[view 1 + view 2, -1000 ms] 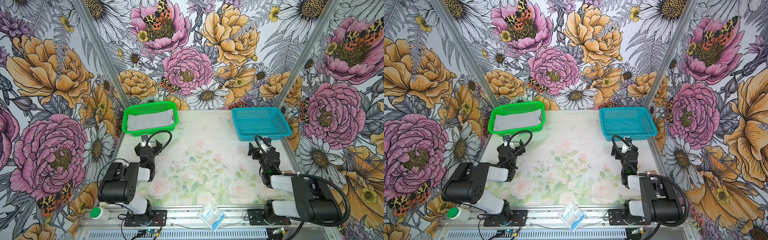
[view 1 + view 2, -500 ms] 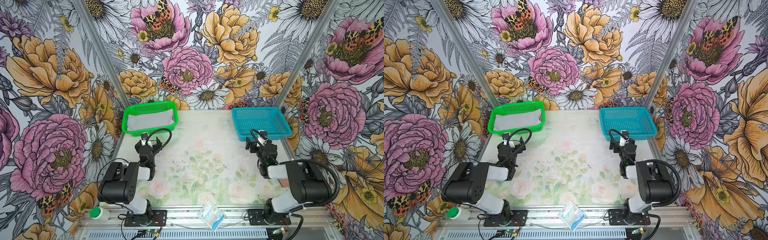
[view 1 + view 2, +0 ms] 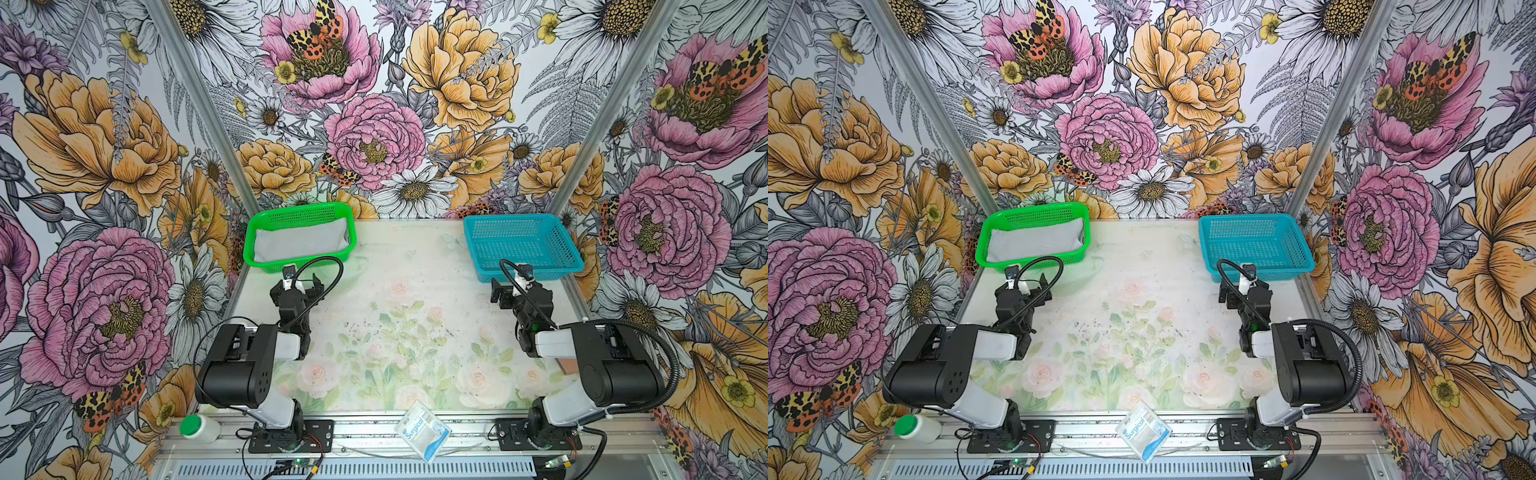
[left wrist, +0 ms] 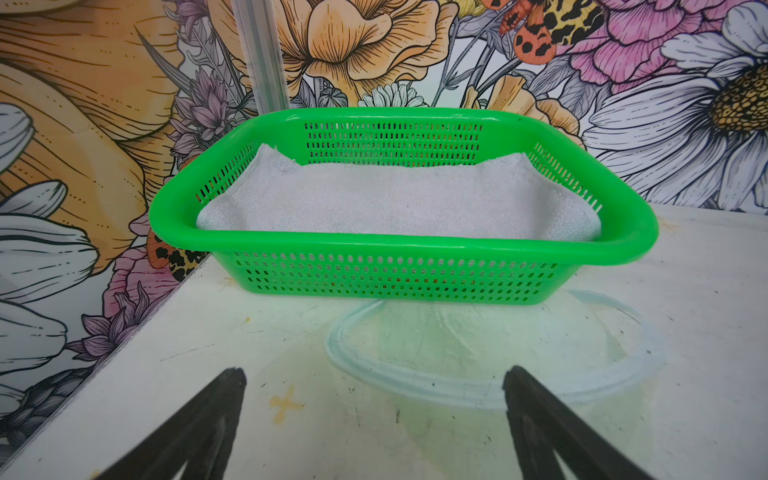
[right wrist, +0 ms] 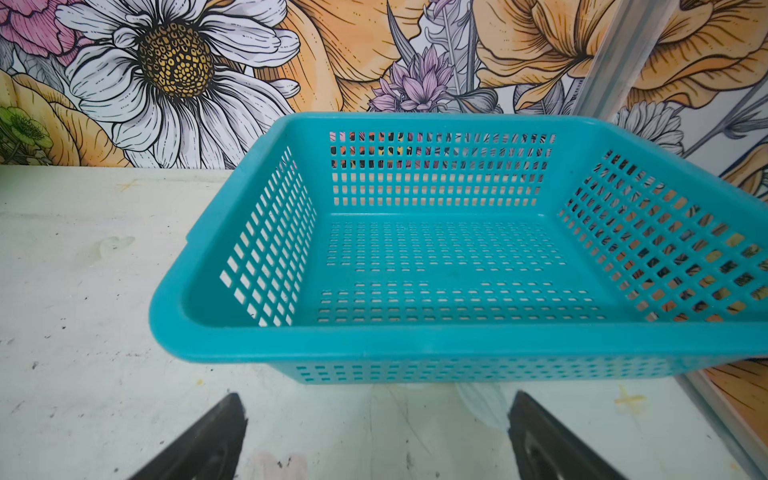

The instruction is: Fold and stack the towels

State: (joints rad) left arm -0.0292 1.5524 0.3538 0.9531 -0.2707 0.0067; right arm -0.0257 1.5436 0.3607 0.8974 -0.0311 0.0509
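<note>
Fingers (image 5: 208, 440) on right — nearer blue basket (image 5: 415, 340)

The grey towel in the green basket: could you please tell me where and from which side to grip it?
Likely a far corner of the towel, from above: both ride up the basket wall, while the rest lies flat and the rim blocks a side approach. The left gripper is nearest.

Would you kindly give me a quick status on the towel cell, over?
Left gripper and right gripper both open, empty. Grey towel lying in green basket; blue basket empty. Nothing blocking either basket.
</note>
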